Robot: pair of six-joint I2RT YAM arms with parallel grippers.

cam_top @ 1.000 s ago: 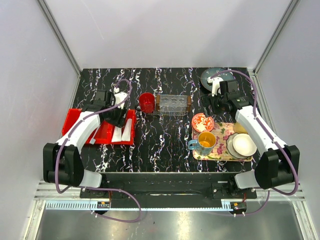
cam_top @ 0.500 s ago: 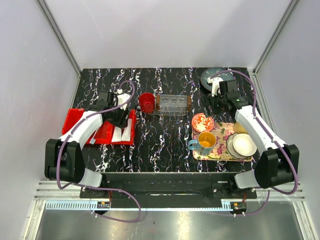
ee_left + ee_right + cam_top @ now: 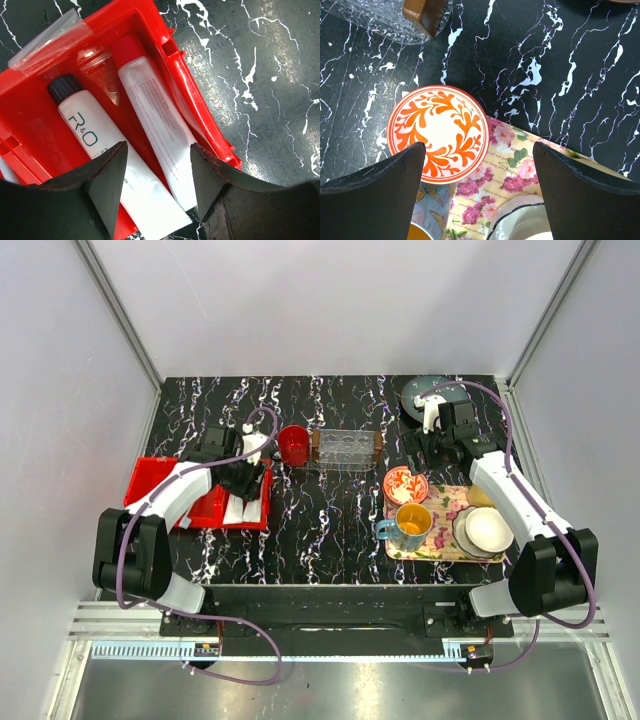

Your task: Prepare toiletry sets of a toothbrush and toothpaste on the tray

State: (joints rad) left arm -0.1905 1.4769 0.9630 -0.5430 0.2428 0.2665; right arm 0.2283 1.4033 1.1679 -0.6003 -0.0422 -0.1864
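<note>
My left gripper (image 3: 156, 150) is open and hangs low over the right compartment of the red bin (image 3: 30, 115), its jaws either side of the tubes' flat ends. A white toothpaste tube with a red end (image 3: 155, 120) lies there beside a white black-capped tube (image 3: 95, 135). In the top view the left gripper (image 3: 243, 472) is over the bin (image 3: 150, 480). The clear tray with brown ends (image 3: 346, 448) stands mid-table, its corner in the right wrist view (image 3: 380, 20). My right gripper (image 3: 480, 170) is open and empty above the floral tray. I cannot make out the toothbrush.
A red cup (image 3: 293, 444) stands between the bin and the clear tray. A floral tray (image 3: 447, 502) at the right holds a blue mug (image 3: 410, 525), a white bowl (image 3: 488, 530) and an orange-patterned dish (image 3: 439, 132). A dark plate (image 3: 425, 392) lies at the back right. A clear wrapper (image 3: 45, 37) lies over the bin's corner.
My left gripper has moved a little to the right, further over the bin's right compartment. The right arm has not moved.
</note>
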